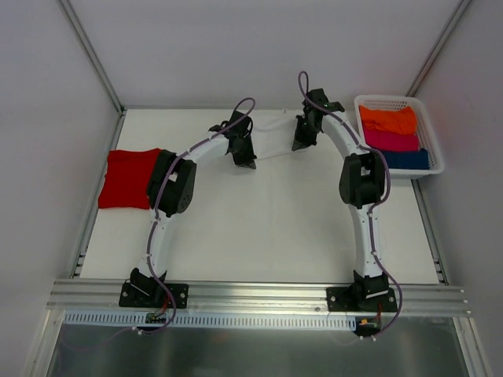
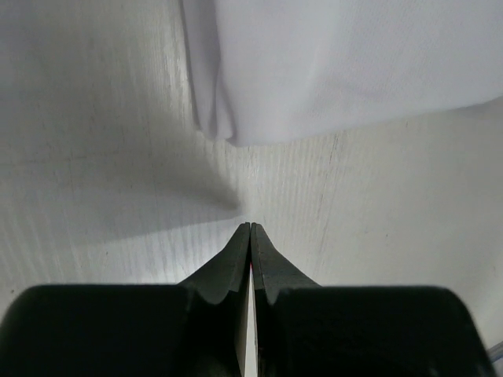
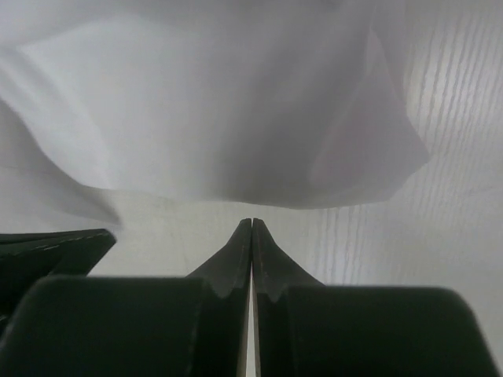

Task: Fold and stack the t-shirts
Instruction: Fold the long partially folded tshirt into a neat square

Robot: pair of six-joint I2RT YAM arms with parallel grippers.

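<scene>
Seen from my remote station: the white table [image 1: 259,236] fills the middle of the top view, both arms reaching to its upper centre. One white shirt [image 1: 273,137] lies there, pale on pale, so I cannot trace its whole outline. What shows appears to run left to right across the frame, spanning the gap between the two tools. One red shirt [image 1: 126,179], already folded into a rectangle, sits at the table's left edge, well apart from the white one. One basket [image 1: 397,99] in the upper right holds three folded cloths: orange, pink and blue.

The left gripper [image 1: 245,161] and right gripper [image 1: 301,144] flank the white shirt, neither clearly nearer. In each wrist view the cloth's edge fills the upper frame, just ahead of the tips with bare table between. Both sets of jaws are clenched tight on nothing.

Count: two shirts on the table, two arms. By my judgement, the next move needs the jaws parted, then driven forward under the near hem.
</scene>
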